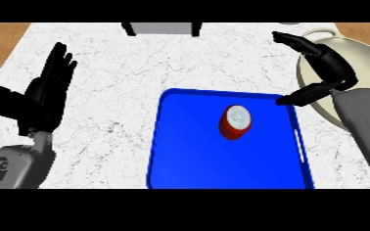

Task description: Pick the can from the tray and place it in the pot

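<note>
Item 1: red cylindrical can with a pale top (235, 122), upright on the flat blue rectangular tray (188, 147) at lower centre, right of the tray's middle; nothing touches it. The tray's near edge is cut off at the bottom. Item 2: cream round pot (358, 51), upper right, largely hidden behind the right hand (329, 68) and grey forearm, and cut by the frame's right edge. Right hand: released, fingers and thumb spread, thumb tip by the tray's far right corner (holding nothing). Left hand (49, 90): open, fingers straight, resting at the left edge. Surroundings: white marbled counter (108, 127); a grey box-like object (162, 28), top centre, cropped.
</note>
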